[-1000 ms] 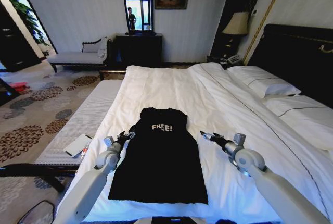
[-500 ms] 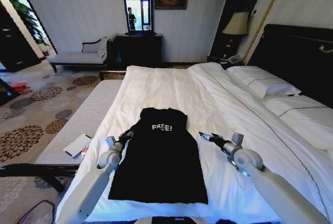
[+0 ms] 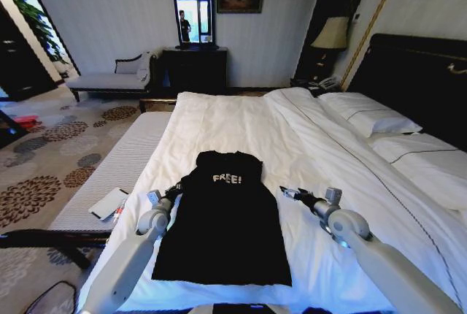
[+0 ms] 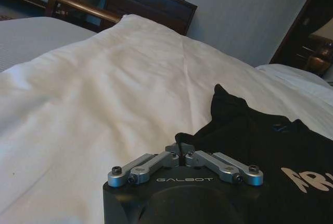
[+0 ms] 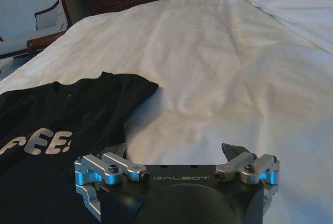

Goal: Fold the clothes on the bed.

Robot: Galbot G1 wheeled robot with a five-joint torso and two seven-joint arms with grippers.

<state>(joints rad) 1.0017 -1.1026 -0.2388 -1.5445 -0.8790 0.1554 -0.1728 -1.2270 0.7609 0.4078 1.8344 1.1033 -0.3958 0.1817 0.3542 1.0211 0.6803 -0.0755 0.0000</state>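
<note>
White duvet covers the bed (image 3: 241,120), which has a dark headboard on the robot's right and pillows beside it. The T-shirt (image 3: 222,226) lies on the near part of the duvet, "FREE!" lettering up, collar away from the robot. Its body lies at full width, flaring toward the hem, with the sleeves not yet properly spread out, so no side folds are done; judged from this, the left sleeve is still to be straightened before folding.

The left pincer (image 3: 175,190) sits at the T-shirt's left edge near the shoulder. In the left wrist view, the left pincer (image 4: 180,150) is closed, with a bit of black fabric pinched at its tips. The right pincer (image 3: 287,193) hovers over bare duvet just beside the T-shirt's right edge, apart from it. In the right wrist view its jaws stand wide and empty.
</note>
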